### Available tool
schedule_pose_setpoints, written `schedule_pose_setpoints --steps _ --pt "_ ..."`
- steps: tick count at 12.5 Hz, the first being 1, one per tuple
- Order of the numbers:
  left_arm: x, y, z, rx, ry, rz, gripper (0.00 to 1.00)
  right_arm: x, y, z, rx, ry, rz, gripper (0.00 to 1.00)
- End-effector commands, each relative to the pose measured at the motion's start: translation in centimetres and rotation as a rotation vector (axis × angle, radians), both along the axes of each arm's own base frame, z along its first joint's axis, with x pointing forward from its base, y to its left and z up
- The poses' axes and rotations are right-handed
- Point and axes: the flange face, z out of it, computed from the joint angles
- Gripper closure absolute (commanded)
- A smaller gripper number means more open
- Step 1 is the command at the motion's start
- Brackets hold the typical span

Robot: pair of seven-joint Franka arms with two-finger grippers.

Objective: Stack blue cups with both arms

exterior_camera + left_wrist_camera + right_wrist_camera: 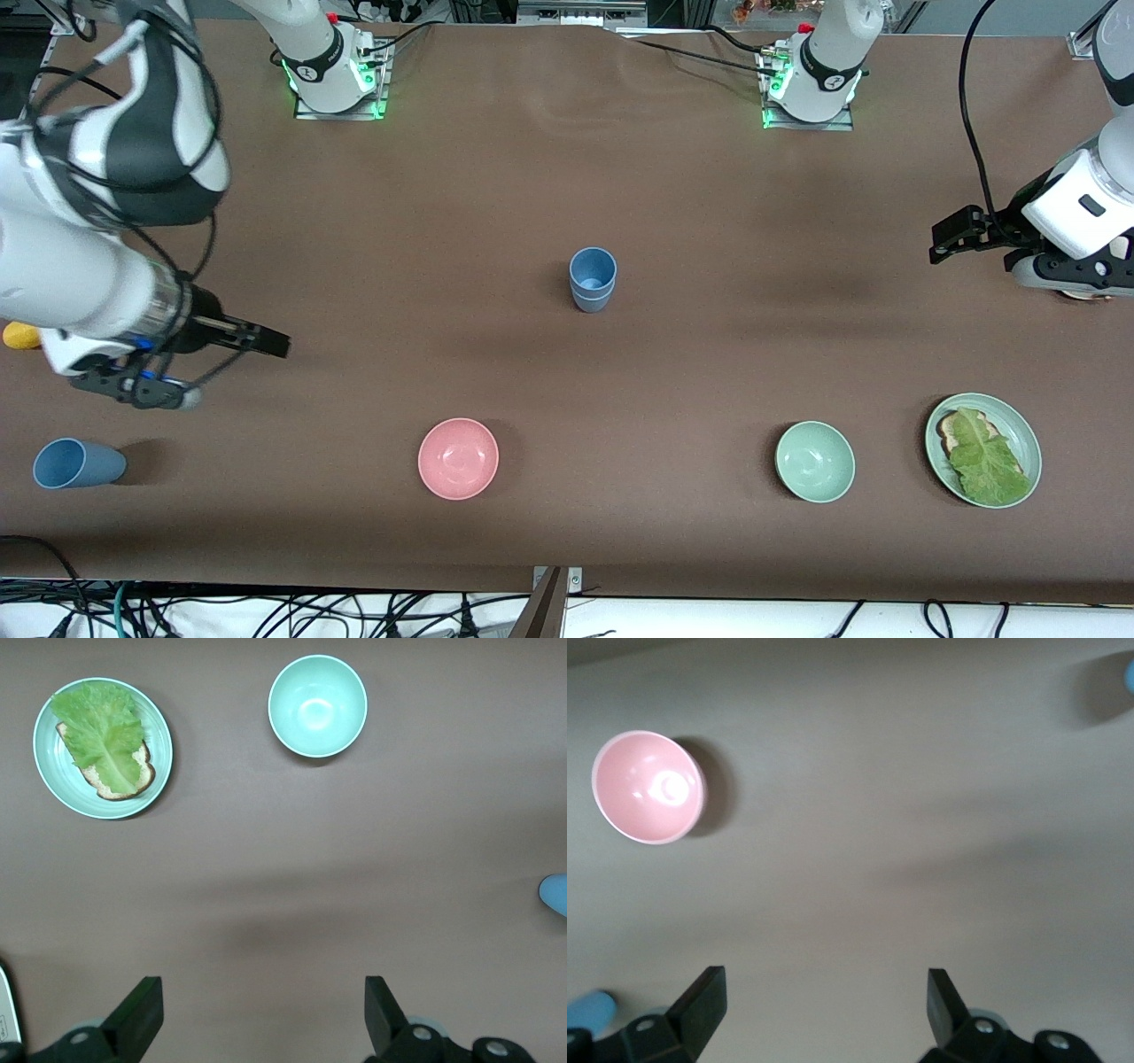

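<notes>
Two blue cups (592, 279) stand nested, one in the other, upright at the table's middle; their edge shows in the left wrist view (555, 895) and the right wrist view (1129, 675). A third blue cup (78, 463) lies on its side at the right arm's end, near the front edge; it also shows in the right wrist view (589, 1010). My right gripper (273, 342) is open and empty over bare table toward that end (826, 1001). My left gripper (941, 241) is open and empty over bare table at the left arm's end (264, 1010).
A pink bowl (458, 458) and a green bowl (815, 461) sit near the front edge. A green plate (1028, 434) with bread and lettuce sits beside the green bowl. A yellow object (19, 336) lies at the right arm's end.
</notes>
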Motion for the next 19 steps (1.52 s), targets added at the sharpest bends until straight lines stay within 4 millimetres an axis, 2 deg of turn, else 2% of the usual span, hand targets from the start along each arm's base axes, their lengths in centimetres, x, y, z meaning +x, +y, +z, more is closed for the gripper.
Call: schedule_pose_setpoints --steps 1,3,6,9,10,11,12,13,19 --pt "0.2 0.1 0.3 -0.015 0.007 -0.014 0.00 -1.4 -3.3 2.0 0.001 0.035 0.062 0.00" --pt "0.2 0.1 0.3 -0.015 0.007 -0.014 0.00 -2.2 -5.4 3.3 -0.003 0.049 0.093 0.00" --pt "0.2 0.0 0.3 -0.015 0.007 -0.015 0.00 -3.3 -6.6 5.0 0.001 0.038 0.098 0.00" --pt "0.2 0.0 0.3 -0.015 0.007 -0.015 0.00 -8.4 -9.1 4.7 0.052 -0.020 0.069 0.00" --pt "0.2 0.0 0.3 -0.015 0.007 -0.017 0.00 -9.5 -9.3 4.9 0.047 -0.024 0.073 0.00" --pt "0.2 0.0 0.3 -0.015 0.007 -0.017 0.00 -10.5 -9.0 5.5 0.032 -0.030 0.085 0.00" --pt "0.2 0.0 0.3 -0.015 0.007 -0.017 0.00 -11.6 -7.6 6.4 0.015 -0.033 0.115 0.00" --pt "0.2 0.0 0.3 -0.015 0.007 -0.017 0.00 -11.8 -7.8 6.7 0.012 -0.033 0.112 0.00" --pt "0.2 0.0 0.3 -0.015 0.007 -0.017 0.00 -11.2 -6.3 7.0 0.000 -0.007 0.150 0.00"
